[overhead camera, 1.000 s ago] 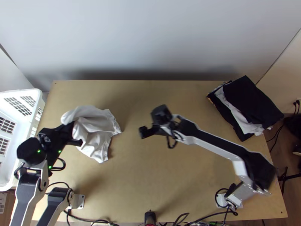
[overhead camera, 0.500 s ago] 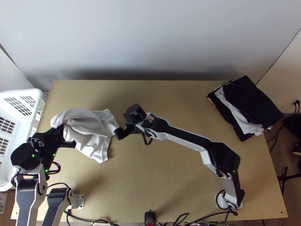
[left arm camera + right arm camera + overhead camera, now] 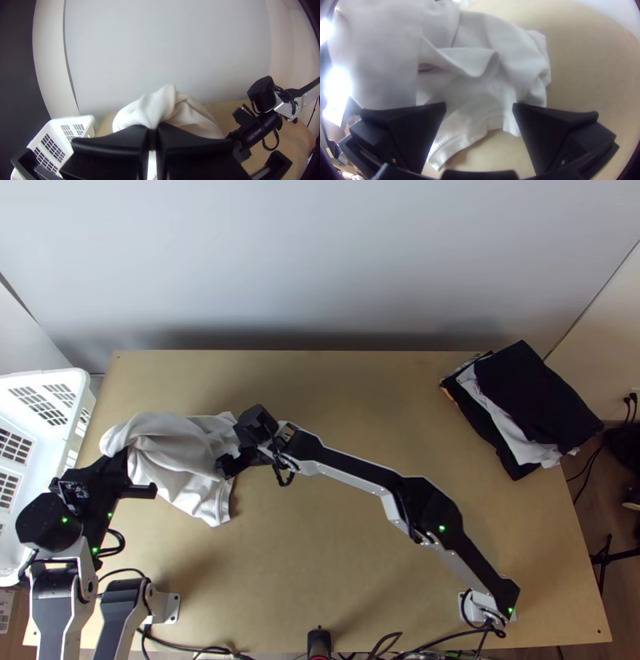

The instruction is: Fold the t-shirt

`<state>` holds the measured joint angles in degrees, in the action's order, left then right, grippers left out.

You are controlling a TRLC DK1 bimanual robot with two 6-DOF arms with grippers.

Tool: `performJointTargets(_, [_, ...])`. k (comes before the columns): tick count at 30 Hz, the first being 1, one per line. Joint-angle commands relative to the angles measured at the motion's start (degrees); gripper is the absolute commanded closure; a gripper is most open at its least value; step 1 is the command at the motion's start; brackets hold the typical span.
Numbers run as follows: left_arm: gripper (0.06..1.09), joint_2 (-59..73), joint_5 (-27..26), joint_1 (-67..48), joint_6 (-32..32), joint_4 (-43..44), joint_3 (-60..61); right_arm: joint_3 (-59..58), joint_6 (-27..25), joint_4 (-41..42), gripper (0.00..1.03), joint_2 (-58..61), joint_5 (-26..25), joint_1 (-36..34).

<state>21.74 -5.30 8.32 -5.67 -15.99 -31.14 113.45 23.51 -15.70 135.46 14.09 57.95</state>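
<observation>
I have the white t-shirt (image 3: pixel 188 460) pinched between the fingertips of my left gripper (image 3: pixel 128 460), one part lifted in a soft, crumpled bulge. The rest lies bunched on the left part of the table (image 3: pixel 360 564), its ribbed edge toward the near side. My right gripper (image 3: pixel 234 454) is over that lying cloth, fingers spread wide. The white basket (image 3: pixel 60 376) stands at the table's left edge. Near it, a brown box (image 3: pixel 14 636) bears a pale label (image 3: pixel 4 612), its print too small to read.
</observation>
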Motion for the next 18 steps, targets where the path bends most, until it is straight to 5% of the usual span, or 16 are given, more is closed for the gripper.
performJointTargets(1, [1.05, -1.0, 0.0, 0.9, -0.1, -0.6, -0.3, 7.2, 2.9, -2.5, 0.1, 5.4, 0.9, -0.9])
performJointTargets(9, [1.05, -1.0, -0.1, 1.8, -0.1, -0.4, 0.5, 7.5, 5.3, -8.3, 0.1, 2.9, -0.6, -3.5])
performJointTargets(18, [1.05, -0.9, 0.0, 1.8, -0.5, 0.3, 1.3, 2.7, 2.1, -11.5, 0.1, 0.9, -1.3, -5.0])
